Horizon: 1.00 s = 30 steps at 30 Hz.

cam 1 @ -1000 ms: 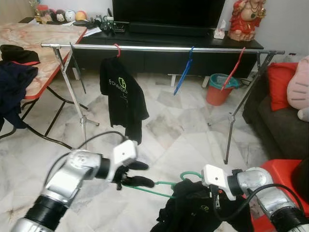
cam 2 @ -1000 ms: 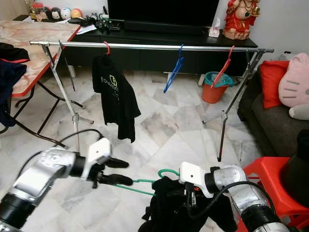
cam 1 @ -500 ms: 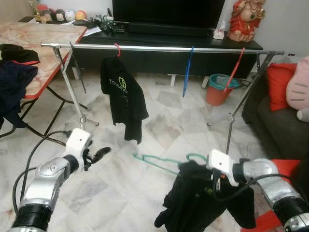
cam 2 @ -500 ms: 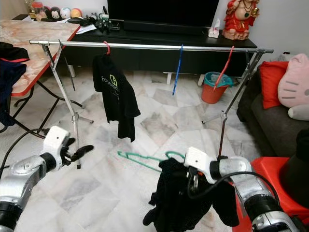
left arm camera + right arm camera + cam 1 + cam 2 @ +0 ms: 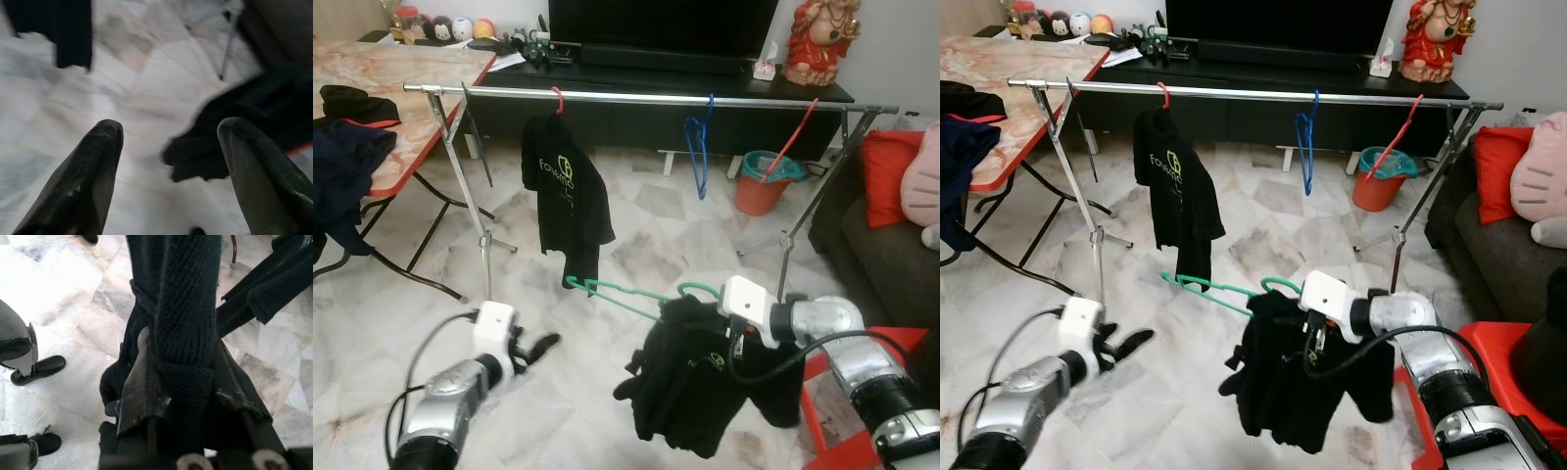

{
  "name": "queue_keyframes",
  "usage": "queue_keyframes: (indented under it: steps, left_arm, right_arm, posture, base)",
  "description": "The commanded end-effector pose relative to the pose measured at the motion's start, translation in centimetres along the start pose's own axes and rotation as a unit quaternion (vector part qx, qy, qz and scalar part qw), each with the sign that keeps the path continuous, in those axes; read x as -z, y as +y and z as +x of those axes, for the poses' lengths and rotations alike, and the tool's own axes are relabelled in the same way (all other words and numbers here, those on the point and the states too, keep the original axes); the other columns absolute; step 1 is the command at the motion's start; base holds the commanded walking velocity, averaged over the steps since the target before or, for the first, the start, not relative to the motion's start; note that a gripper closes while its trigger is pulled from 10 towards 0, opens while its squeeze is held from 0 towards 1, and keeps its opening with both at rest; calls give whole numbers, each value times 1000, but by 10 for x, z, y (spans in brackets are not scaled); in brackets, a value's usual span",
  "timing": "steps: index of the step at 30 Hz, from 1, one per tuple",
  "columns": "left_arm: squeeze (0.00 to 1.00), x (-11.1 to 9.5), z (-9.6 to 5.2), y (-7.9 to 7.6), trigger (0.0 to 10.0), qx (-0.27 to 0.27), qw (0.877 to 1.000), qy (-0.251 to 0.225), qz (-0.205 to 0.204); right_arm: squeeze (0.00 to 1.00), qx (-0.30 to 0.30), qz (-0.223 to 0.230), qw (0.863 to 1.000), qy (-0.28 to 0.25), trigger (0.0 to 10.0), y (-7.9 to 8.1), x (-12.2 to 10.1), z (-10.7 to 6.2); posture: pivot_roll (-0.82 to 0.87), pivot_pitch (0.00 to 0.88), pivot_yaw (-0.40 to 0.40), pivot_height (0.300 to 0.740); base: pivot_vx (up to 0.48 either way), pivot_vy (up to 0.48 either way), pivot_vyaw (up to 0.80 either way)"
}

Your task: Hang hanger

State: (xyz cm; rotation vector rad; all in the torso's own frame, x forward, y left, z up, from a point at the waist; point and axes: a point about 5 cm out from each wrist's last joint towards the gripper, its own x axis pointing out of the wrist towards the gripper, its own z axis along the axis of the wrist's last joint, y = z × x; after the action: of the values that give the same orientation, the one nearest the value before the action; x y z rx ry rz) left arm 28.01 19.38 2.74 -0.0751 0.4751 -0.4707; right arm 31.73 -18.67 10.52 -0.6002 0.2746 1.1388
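The right gripper (image 5: 736,331) is lifting the green hanger (image 5: 625,294) with its black shirt (image 5: 690,387) higher than a second ago, its fingers clamped on the collar fabric, probably over the hanger neck beneath. The left gripper (image 5: 536,348), which was holding the hanger's free end, is dropping away low with its fingers spread and empty. The load is hanging below the rail (image 5: 646,97), between the hung shirt (image 5: 565,186) and the blue hanger (image 5: 699,157).
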Motion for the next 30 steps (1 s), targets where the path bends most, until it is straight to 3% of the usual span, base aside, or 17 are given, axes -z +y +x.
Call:
queue_keyframes:
  steps: [1,6,11,17,25,30]
  left_arm:
    - [0,-3,1,-8,10000,45,999,-6,-2]
    - [0,5,4,-24,10000,121,992,21,20]
    - [0,4,13,-28,10000,132,989,35,60]
    - [0,-3,19,-41,10000,185,980,24,70]
    - [0,-2,22,-41,10000,182,979,28,84]
    - [0,-2,27,-34,10000,125,987,24,100]
  right_arm:
    - [0,-12,-24,999,-19,0,-4,-13,-2]
    - [0,-39,-42,998,-40,0,-5,-27,1]
    - [0,-66,-57,995,-53,0,-2,-38,10]
    - [0,-106,-72,988,-86,0,8,-57,26]
    - [0,-127,-82,983,-103,0,13,-67,32]
    - [0,-131,-86,982,-107,0,15,-71,33]
  posture:
    - [-101,0,-94,740]
    - [-99,0,-102,740]
    - [-99,0,-105,740]
    - [-103,0,-106,740]
    - [-103,0,-107,740]
    - [-106,0,-105,740]
  base:
    - [0,0,0]
    - [0,0,0]
    - [0,0,0]
    - [0,0,0]
    - [0,0,0]
    - [0,0,0]
